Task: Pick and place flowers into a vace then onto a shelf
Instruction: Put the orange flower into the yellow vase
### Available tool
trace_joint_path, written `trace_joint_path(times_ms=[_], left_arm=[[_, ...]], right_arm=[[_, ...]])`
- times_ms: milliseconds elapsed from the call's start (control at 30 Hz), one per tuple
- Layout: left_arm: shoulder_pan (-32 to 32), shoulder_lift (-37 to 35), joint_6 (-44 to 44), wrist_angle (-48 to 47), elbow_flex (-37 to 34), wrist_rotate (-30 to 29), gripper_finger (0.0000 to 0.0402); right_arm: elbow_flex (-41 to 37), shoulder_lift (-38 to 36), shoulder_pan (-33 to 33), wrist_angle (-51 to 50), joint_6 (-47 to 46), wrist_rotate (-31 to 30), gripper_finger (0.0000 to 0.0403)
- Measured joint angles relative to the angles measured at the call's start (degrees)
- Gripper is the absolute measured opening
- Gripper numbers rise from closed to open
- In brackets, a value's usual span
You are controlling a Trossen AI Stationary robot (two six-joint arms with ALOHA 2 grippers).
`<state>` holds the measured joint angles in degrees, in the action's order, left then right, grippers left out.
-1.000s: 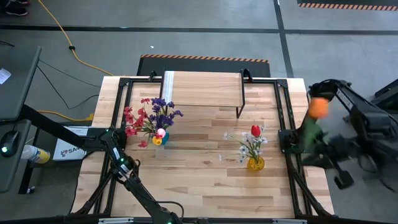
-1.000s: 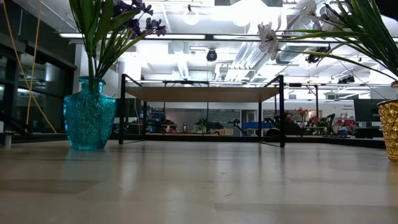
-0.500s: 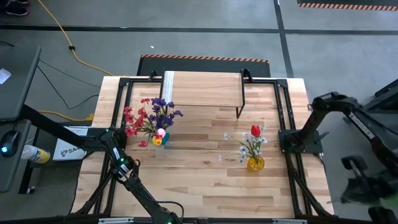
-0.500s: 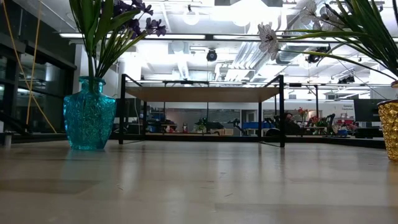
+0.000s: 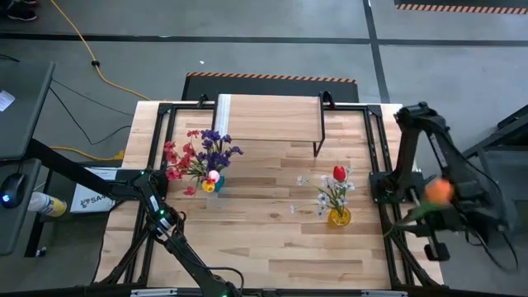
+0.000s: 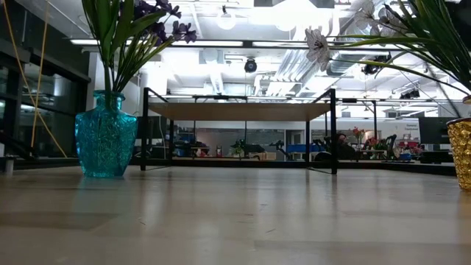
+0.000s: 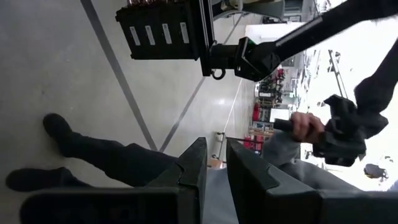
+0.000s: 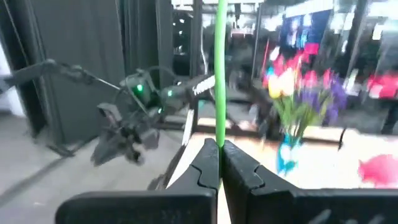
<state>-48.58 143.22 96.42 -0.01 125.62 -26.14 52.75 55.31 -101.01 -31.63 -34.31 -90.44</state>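
A blue vase (image 5: 212, 185) of purple, red and pink flowers (image 5: 198, 155) stands on the table at the left. A yellow vase (image 5: 338, 217) with a red bloom and white flowers stands at the right. Both also show in the low view, as blue vase (image 6: 105, 132) and yellow vase (image 6: 462, 151). The shelf (image 5: 268, 118) stands at the far edge. Over the table's right edge my right gripper (image 5: 425, 206) is shut on an orange flower (image 5: 440, 190). My left gripper (image 7: 215, 163) is off the table's left side, slightly open with nothing between its fingers. My right gripper pinches the orange flower's thin green stem (image 8: 219, 134) between its two fingers. The fingers reach in level from the right, toward the table. The flower is lifted clear, with the bloom on the far side and the stem slanting left and nearer, in over the table's right rail.
Black frame rails (image 5: 381, 157) run along the table's left and right sides. Open plank lies between the two vases (image 5: 272, 223). A person's hand and sleeve (image 7: 298, 127) show in the left wrist view, beyond the table. A yellow cable (image 5: 82, 49) lies on the floor.
My right gripper has swung with the orange flower along the table's right side toward the near edge, and has sunk and turned. The bloom now hangs lower and nearer. The vases and the shelf have not moved.
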Motion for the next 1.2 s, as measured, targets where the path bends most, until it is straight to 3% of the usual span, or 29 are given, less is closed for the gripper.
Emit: trace_joint_path(times_ms=[200,400,833,1200], left_arm=[[-0.6,0.0,0.28,-0.07,0.0,-0.17,0.0095],[-0.59,0.0,0.48,-0.14,0.0,-0.34,0.0095],[-0.58,0.0,0.5,-0.14,0.0,-1.64,0.0095],[-0.57,0.0,1.38,-0.12,0.0,-1.74,0.0095]], right_arm=[[-15.43,-8.93,3.16,20.88,8.76,0.44,0.0],[-23.94,-10.81,10.35,37.23,15.24,0.35,0.0],[-30.8,-9.06,21.21,40.16,5.82,0.42,0.0],[-31.18,-3.67,22.03,40.95,4.27,0.49,0.0]])
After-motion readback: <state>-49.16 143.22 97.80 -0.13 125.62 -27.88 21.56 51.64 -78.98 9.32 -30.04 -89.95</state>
